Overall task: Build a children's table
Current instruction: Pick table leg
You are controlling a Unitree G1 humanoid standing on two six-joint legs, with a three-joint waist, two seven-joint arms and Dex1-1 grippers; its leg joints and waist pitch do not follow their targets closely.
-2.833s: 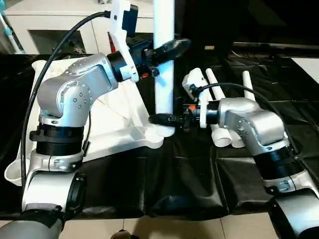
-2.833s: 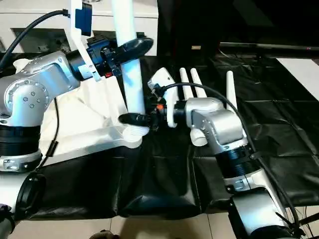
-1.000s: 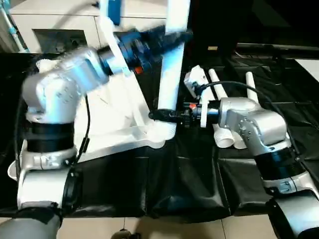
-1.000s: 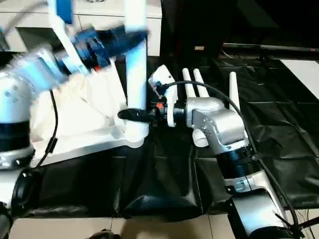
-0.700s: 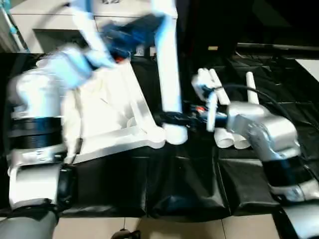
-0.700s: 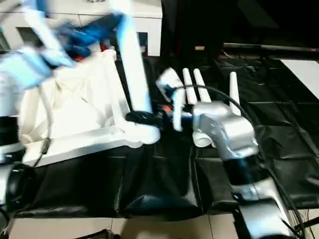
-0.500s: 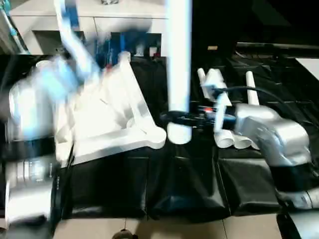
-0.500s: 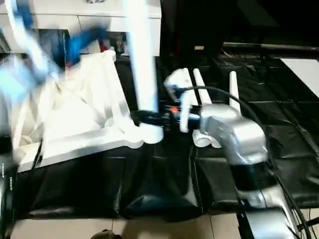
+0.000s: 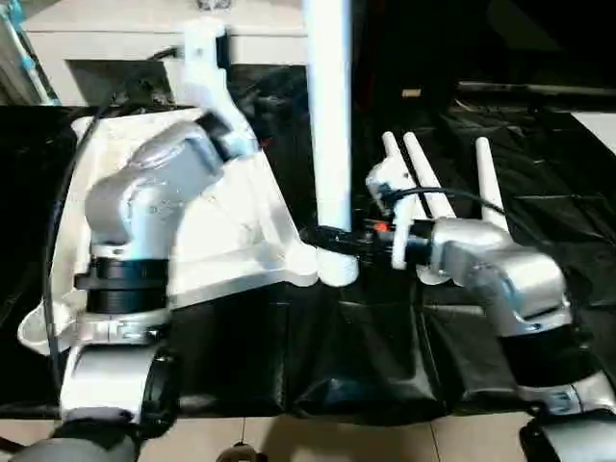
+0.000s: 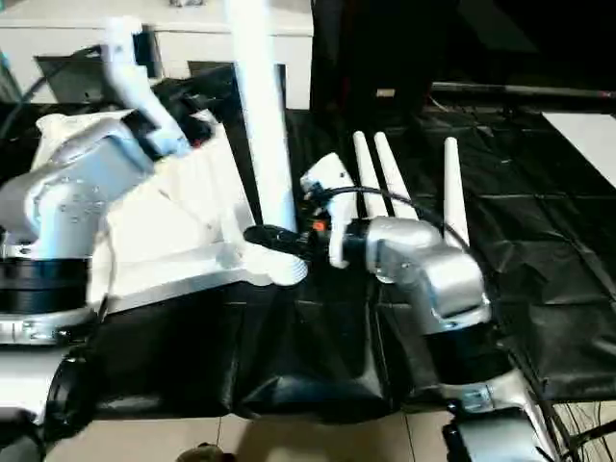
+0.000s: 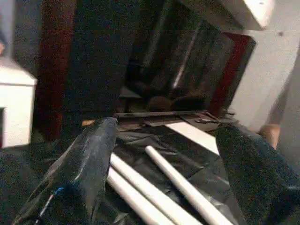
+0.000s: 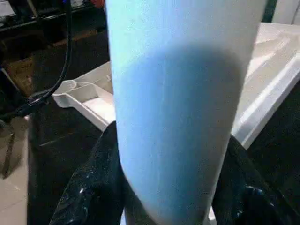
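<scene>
The children's table top (image 9: 207, 226) lies upside down on the black sheet, white and rimmed. One white leg (image 9: 329, 135) stands upright with its ribbed end down beside the top's near right corner socket (image 9: 301, 265). My right gripper (image 9: 323, 238) is shut on this leg just above its base, and its black fingers (image 12: 93, 187) press the leg from both sides. My left gripper (image 11: 166, 129) is open with nothing in it, drawn back over the table top's far side, apart from the leg. Three more legs (image 9: 438, 188) lie side by side behind my right forearm.
A black sheet (image 9: 318, 356) covers the big table, and its front edge hangs over a tiled floor. A white cabinet (image 9: 106, 43) stands behind the table at the far left. A black cable (image 9: 72, 164) loops over my left arm.
My left gripper let go of the leg's upper part and swung back to the left, opening. The right gripper keeps the leg upright, now a little right of the corner socket.
</scene>
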